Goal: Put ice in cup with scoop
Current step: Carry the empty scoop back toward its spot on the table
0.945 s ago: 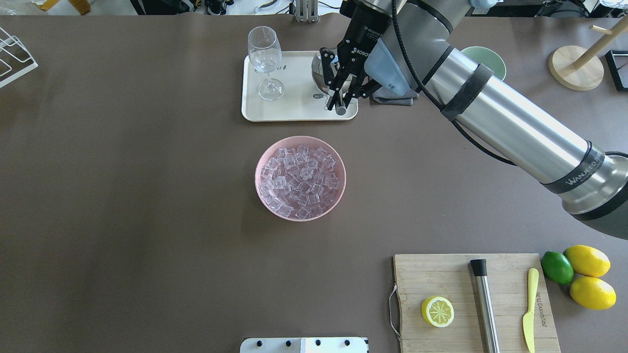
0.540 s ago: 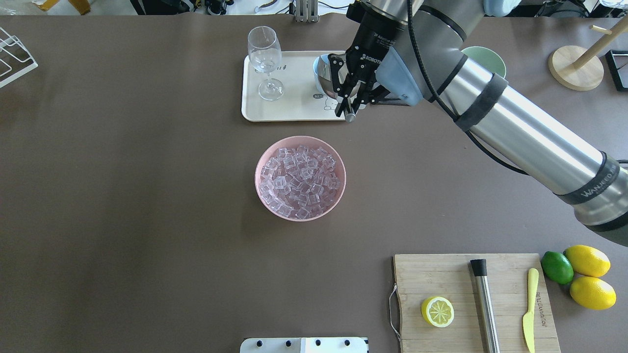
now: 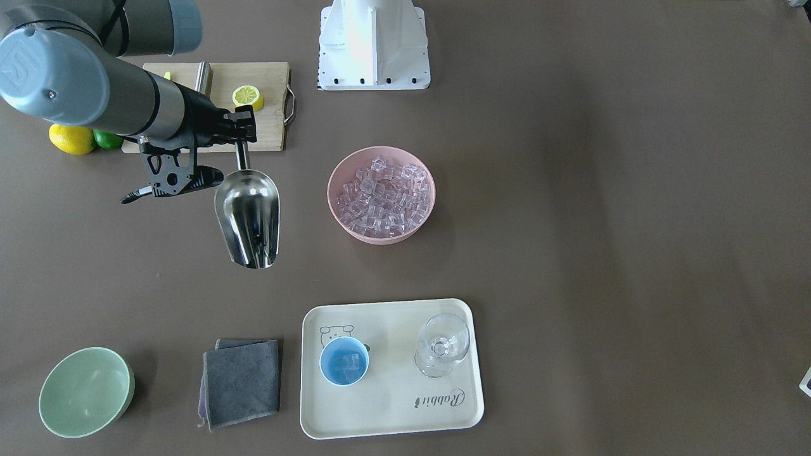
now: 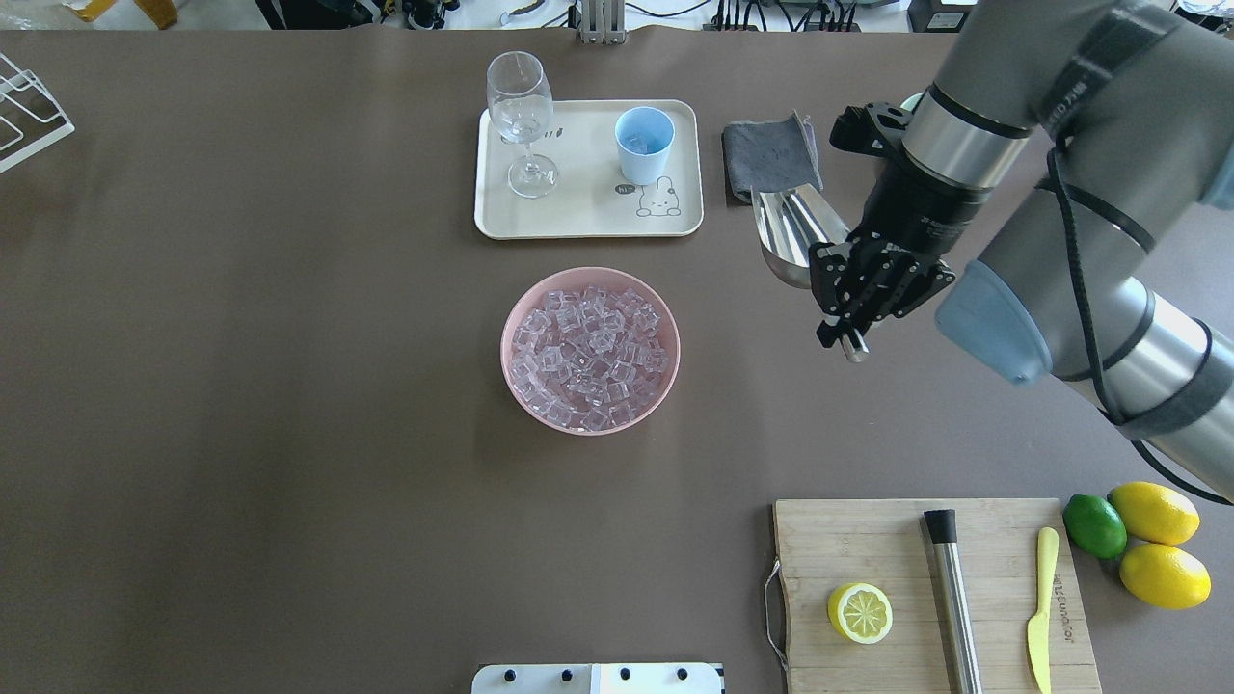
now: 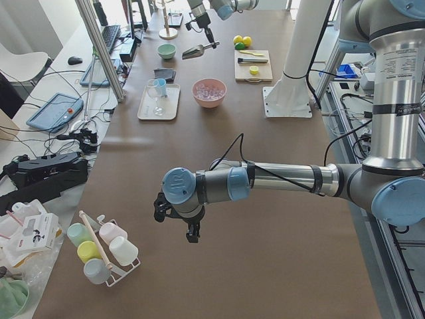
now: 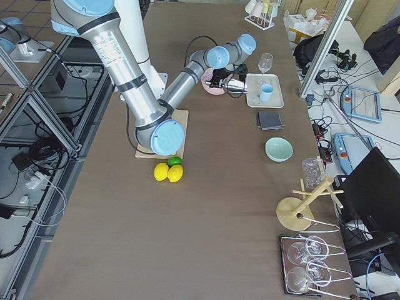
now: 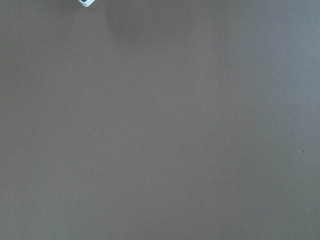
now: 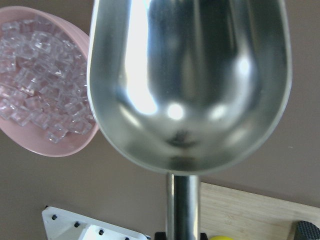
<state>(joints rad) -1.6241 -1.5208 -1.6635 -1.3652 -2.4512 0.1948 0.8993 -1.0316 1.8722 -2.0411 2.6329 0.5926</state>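
the fingers (image 3: 249, 121) of the right gripper (image 3: 241, 128) are closed tight on the handle of the empty scoop (image 3: 248, 218), which hangs beside the pink bowl (image 3: 334, 185) of ice (image 3: 382, 195). i think it should be set down now, as ice is already in the cup (image 3: 344, 361).

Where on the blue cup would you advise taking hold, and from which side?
Probably across its round wall, from the side nearest the grey cloth: the cup stands upright and open-topped on the tray, and the wine glass stands on its other side.
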